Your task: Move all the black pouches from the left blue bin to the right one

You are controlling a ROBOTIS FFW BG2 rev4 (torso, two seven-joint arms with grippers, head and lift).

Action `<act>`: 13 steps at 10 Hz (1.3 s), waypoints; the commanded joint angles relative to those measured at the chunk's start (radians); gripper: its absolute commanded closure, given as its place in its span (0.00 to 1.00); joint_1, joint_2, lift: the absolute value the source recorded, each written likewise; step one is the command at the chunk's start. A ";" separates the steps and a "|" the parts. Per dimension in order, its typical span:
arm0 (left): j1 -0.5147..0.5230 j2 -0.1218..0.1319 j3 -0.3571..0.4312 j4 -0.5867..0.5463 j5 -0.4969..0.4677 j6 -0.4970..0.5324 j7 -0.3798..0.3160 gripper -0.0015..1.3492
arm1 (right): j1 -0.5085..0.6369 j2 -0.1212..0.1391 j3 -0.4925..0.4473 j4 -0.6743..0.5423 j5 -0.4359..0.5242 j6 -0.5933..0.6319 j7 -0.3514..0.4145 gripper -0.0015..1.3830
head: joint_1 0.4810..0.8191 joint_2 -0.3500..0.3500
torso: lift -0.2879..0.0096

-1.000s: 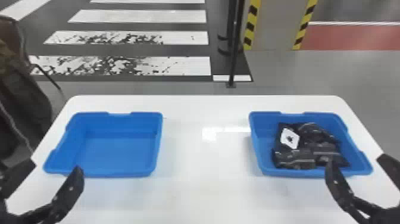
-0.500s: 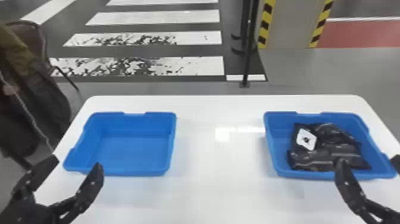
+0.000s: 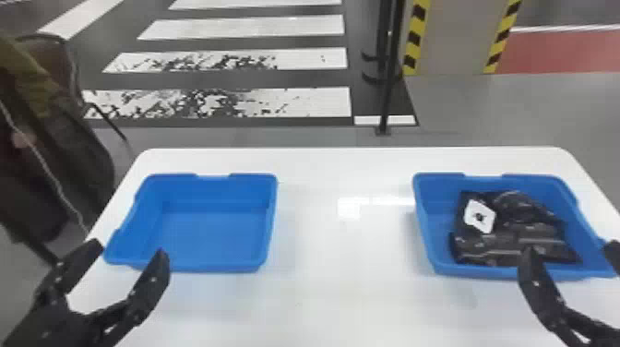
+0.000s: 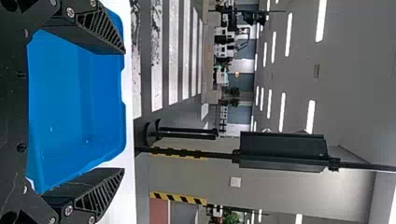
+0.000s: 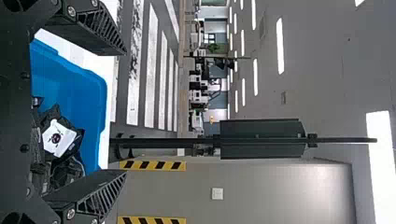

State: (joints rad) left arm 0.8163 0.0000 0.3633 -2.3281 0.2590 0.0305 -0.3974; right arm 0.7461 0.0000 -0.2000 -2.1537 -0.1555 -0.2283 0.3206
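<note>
Turning slightly toward my left, my head view slides both bins and the table [image 3: 346, 300] rightward compared with 1 second earlier, while the black pouches [image 3: 512, 240] lie in what looks like the same heap inside the right bin [image 3: 479, 273]. The left bin [image 3: 191, 266] shows me bare blue floor and not 1 pouch, so I judge the transfer complete, with no further pick called for. My left gripper [image 3: 129, 249], its 2 fingers spread and nothing between them, hangs at the near left corner of the left bin. My right gripper [image 3: 572, 250], likewise parted and carrying nothing, hangs by the near side of the right bin, its inner finger a touch farther left against that bin than in the earliest frame. A white label [image 3: 479, 216] faces up among the overlapping pouches; I cannot count them reliably. Drawing both arms back looks like the sensible next move, 1 risk being a low finger snagging a rim.
</note>
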 commanded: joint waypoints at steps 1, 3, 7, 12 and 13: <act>-0.002 -0.003 -0.006 0.000 0.000 0.006 0.000 0.11 | 0.000 0.001 0.001 0.002 -0.002 0.000 0.000 0.09 | 0.63 0.61 | 0.50; -0.009 -0.003 -0.012 0.000 0.000 0.011 0.000 0.11 | -0.002 0.001 0.005 0.002 -0.002 0.002 0.000 0.09 | 0.63 0.60 | 0.50; -0.009 -0.003 -0.020 0.000 -0.002 0.033 0.000 0.11 | -0.002 0.001 0.007 0.005 -0.008 0.002 0.000 0.09 | 0.63 0.59 | 0.50; -0.009 -0.002 -0.026 0.000 0.000 0.038 0.000 0.11 | -0.002 0.001 0.011 0.005 -0.012 0.002 0.000 0.09 | 0.63 0.59 | 0.50; -0.006 -0.002 -0.026 0.000 0.000 0.038 -0.001 0.11 | -0.002 0.001 0.013 0.005 -0.014 0.002 0.000 0.09 | 0.63 0.59 | 0.50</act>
State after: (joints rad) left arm 0.8075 0.0000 0.3372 -2.3279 0.2592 0.0683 -0.3982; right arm 0.7436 0.0000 -0.1881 -2.1490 -0.1685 -0.2258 0.3205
